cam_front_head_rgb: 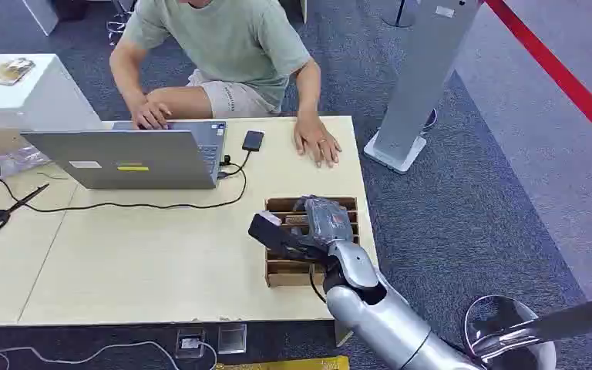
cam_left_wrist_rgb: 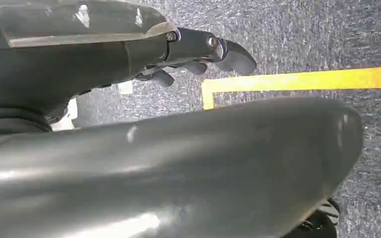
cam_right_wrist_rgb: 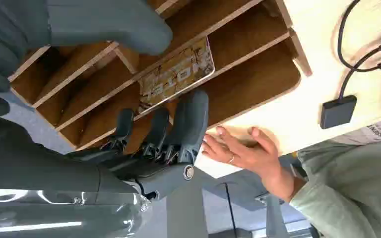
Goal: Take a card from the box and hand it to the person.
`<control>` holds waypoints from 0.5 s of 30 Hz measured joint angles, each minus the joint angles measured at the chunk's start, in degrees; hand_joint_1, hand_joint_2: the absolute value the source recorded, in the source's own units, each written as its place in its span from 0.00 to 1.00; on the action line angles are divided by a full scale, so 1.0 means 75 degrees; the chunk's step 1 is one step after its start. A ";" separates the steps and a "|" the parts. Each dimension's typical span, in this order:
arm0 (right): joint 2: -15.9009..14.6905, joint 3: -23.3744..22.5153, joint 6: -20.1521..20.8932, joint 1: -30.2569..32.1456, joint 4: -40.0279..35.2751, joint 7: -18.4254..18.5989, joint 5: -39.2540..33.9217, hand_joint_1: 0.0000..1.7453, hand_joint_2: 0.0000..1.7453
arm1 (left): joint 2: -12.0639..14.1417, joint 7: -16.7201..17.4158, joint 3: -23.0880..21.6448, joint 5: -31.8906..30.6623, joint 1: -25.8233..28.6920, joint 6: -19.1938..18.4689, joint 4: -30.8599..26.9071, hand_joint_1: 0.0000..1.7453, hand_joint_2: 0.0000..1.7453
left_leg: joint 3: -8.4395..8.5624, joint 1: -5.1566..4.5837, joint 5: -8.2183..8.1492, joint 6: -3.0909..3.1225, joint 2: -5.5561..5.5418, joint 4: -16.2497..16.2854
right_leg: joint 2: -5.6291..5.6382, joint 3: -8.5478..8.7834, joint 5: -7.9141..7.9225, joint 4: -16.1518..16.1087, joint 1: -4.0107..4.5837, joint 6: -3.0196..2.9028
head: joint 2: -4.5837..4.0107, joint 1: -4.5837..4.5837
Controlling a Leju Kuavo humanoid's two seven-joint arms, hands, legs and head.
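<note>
**A:** Right wrist view first: how far along is the job?

**B:** Early, I'd judge. The right hand is over the slotted cardboard box, thumb on one side and the darker fingers on the other, spread apart with the card lying between them. No finger clearly touches it. The card is in its slot, leaning against a divider, its printed face showing.

**A:** So nothing is lifted yet?

**B:** Not that I can see. Closing on the card, drawing it out and passing it over are all left to do.

**A:** And the receiver?

**B:** The person's hand rests flat on the table, just beyond the fingertips, past the box's far wall. In the head view the same hand lies palm down near the table edge.

**A:** The other arm?

**B:** The left hand hangs over carpet, fingers loosely curled and holding nothing.

**A:** Counts?

**B:** One card visible, one box with several slots, one person, two robot hands. On the table beyond the box, away from the fingers: one laptop, one small black adapter box, one pair of scissors.
</note>
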 joint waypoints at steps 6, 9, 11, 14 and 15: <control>0.0000 0.0023 -0.0003 0.0004 0.0017 -0.0006 0.0009 0.54 1.00 | 0.0000 0.0000 0.0000 0.0000 0.0002 0.0000 0.0000 0.00 0.00 | 0.0000 0.0000 0.0000 0.0000 0.0000 0.0000 | 0.0000 -0.0001 0.0000 0.0000 0.0000 0.0000 | 0.0000 -0.0003; 0.0000 0.0041 -0.0003 0.0005 0.0017 -0.0003 0.0009 0.54 1.00 | 0.0000 0.0000 0.0000 0.0000 0.0002 0.0000 0.0000 0.00 0.00 | -0.0001 0.0000 0.0000 0.0000 0.0000 0.0000 | 0.0000 -0.0001 0.0000 0.0000 0.0000 0.0000 | 0.0000 0.0000; 0.0000 0.0044 0.0000 0.0005 0.0026 -0.0003 0.0009 0.55 1.00 | 0.0000 0.0000 0.0000 -0.0003 0.0001 -0.0006 0.0000 0.00 0.00 | 0.0000 0.0000 0.0000 0.0000 0.0000 0.0000 | 0.0000 -0.0001 0.0000 0.0000 0.0000 0.0000 | 0.0000 -0.0003; 0.0000 0.0044 0.0000 0.0009 0.0029 0.0000 0.0009 0.57 1.00 | 0.0000 0.0009 0.0000 -0.0012 0.0002 -0.0012 0.0000 0.00 0.00 | 0.0000 0.0000 0.0000 0.0000 0.0000 0.0000 | 0.0000 -0.0001 0.0000 0.0000 0.0000 0.0000 | 0.0000 0.0000; 0.0000 0.0044 0.0000 0.0009 0.0029 0.0000 0.0009 0.57 1.00 | 0.0000 0.0012 0.0000 -0.0012 0.0001 -0.0012 0.0000 0.00 0.00 | -0.0001 0.0000 0.0000 0.0000 0.0000 0.0000 | 0.0000 -0.0001 0.0000 0.0000 0.0000 0.0000 | 0.0000 -0.0003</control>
